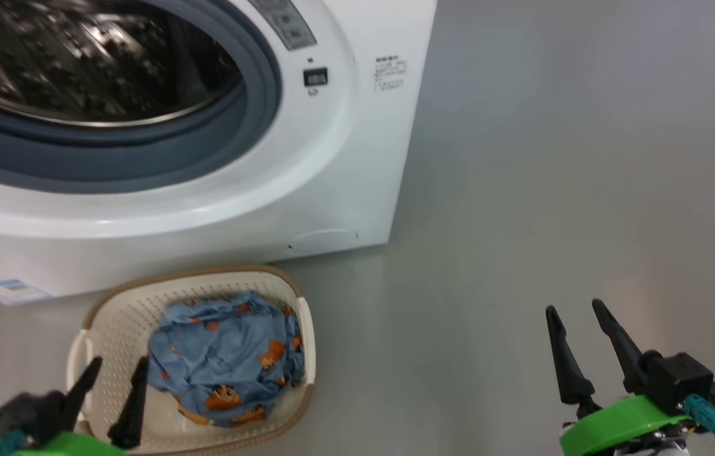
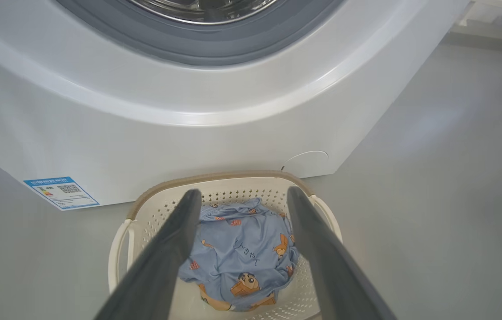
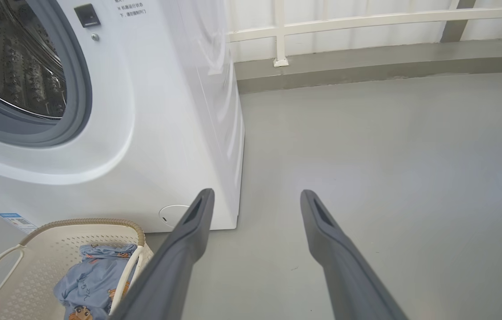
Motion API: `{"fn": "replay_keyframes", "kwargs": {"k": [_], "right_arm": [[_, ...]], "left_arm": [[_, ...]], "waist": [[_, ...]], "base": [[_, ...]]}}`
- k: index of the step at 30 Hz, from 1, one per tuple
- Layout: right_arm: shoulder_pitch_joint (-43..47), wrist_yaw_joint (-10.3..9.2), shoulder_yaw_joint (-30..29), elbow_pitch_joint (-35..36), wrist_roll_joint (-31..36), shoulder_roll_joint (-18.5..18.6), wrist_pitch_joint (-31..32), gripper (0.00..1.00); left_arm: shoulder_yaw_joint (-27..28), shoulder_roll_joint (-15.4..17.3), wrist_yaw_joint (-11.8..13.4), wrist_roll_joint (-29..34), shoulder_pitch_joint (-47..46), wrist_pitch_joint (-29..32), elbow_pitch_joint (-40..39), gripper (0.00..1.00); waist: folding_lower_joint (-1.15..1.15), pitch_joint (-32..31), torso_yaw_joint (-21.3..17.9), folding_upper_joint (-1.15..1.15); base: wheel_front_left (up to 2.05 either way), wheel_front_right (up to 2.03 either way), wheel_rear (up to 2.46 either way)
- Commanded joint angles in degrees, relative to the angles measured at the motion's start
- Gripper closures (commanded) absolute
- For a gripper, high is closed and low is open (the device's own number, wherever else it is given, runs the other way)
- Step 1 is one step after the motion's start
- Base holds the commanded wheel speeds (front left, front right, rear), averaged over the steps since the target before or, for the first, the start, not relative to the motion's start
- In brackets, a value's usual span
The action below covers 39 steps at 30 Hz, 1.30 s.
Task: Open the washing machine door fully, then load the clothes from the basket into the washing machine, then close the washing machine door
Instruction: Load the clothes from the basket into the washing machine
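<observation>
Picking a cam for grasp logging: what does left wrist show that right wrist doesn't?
Left wrist, not right: the left gripper, jaws open, framing the clothes in the basket. Right wrist, not left: the right gripper, jaws open over the floor, the side panel of the washing machine, a white railing. Both: steel drum, grey gasket, round lower cap, blue label, basket and clothes.

From the head, looks steeply down on the washing machine (image 1: 344, 177), close. From the left wrist, faces its lower front, nearer. From the right wrist, looks past its right corner. Shared: the basket (image 1: 118, 316) before it.
</observation>
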State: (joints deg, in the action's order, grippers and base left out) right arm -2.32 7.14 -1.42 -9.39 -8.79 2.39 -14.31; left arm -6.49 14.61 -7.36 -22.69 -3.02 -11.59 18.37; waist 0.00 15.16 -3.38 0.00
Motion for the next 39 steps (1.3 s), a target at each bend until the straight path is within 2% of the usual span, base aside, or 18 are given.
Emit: {"fn": "replay_keyframes", "kwargs": {"k": [1,9,20,39], "right_arm": [[-1.85,0.35,1.91,1.72,-0.26,0.49,-0.69,0.00],[-5.51,0.35,3.54,3.53,-0.83,0.49,-0.69,0.00],[-8.51,0.35,4.56,5.13,-0.63,0.49,-0.69,0.00],[-10.39,0.35,4.56,8.03,-1.47,0.49,-0.69,0.00]], "left_arm": [[1.31,2.24,-0.12,-1.75,-3.04,-0.08,0.50,0.00],[-4.42,8.71,-0.12,-8.04,-12.45,0.08,10.48,0.00],[-12.87,13.10,-0.13,-15.51,-22.11,-0.57,22.85,0.00],[-28.64,18.91,-0.13,-28.50,-34.49,-0.11,29.13,0.00]], "waist": [[0.00,6.43,-3.09,0.00],[0.00,14.84,-6.03,0.00],[0.00,22.12,-7.76,0.00],[0.00,31.87,-9.86,0.00]], "base": [[0.00,0.00,0.00],[0.00,0.00,0.00],[0.00,0.00,0.00],[0.00,0.00,0.00]]}}
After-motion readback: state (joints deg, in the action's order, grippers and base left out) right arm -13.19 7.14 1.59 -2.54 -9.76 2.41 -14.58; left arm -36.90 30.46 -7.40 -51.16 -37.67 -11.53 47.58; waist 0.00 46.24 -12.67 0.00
